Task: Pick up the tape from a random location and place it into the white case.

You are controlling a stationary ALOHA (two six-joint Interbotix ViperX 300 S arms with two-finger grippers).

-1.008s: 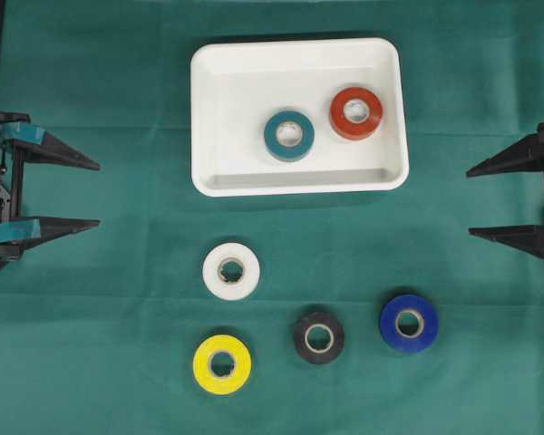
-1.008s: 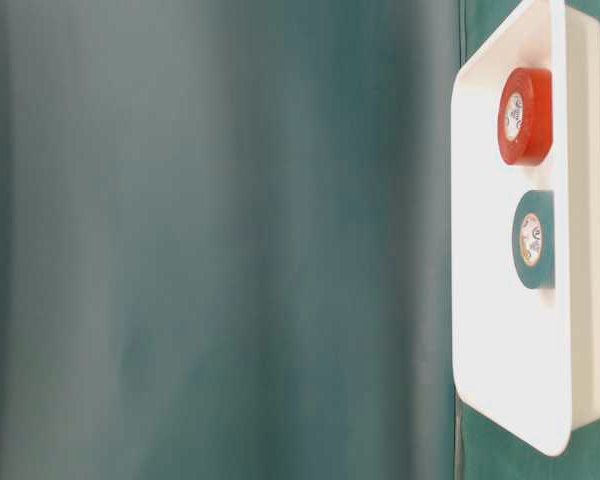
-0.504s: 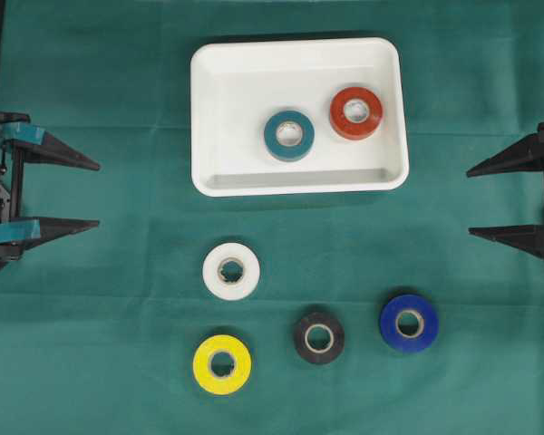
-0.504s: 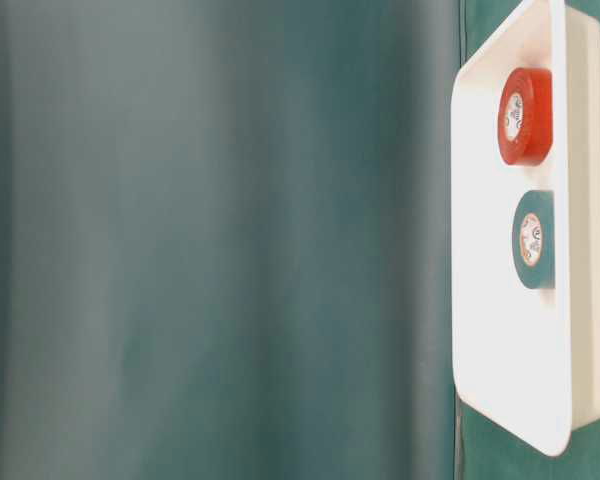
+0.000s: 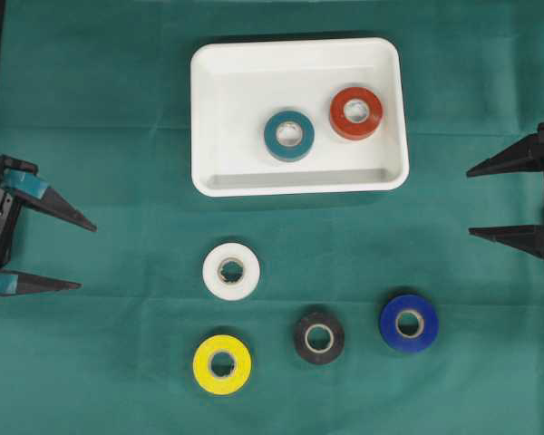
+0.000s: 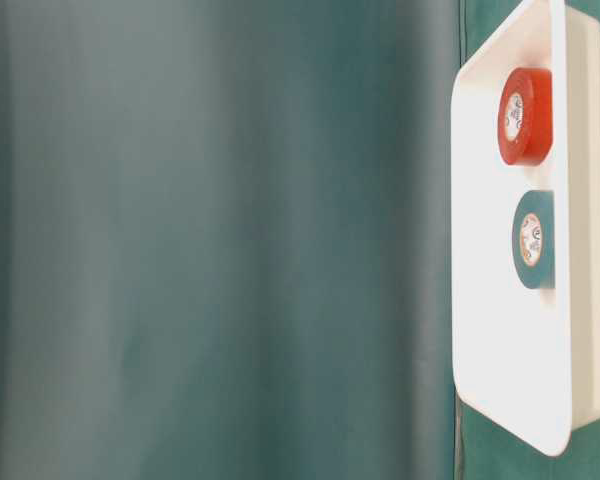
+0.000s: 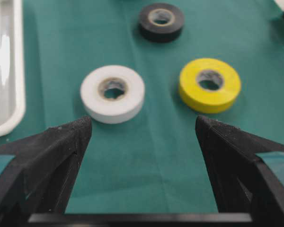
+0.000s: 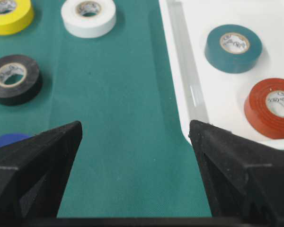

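Your left gripper has just swung toward the near edge of the cloth; in the earlier frames it sat higher along the left edge, level with the case, and now it points at the loose rolls. Its jaws are wide apart and hold nothing. In the left wrist view the white roll and the yellow roll lie just ahead of it, so I judge that you start a new pick, probably one of these two. The right gripper has not moved from the right edge; it is also wide open and empty. Nothing else differs: the teal roll and red roll lie inside the case, while the black roll and blue roll wait near the near edge.
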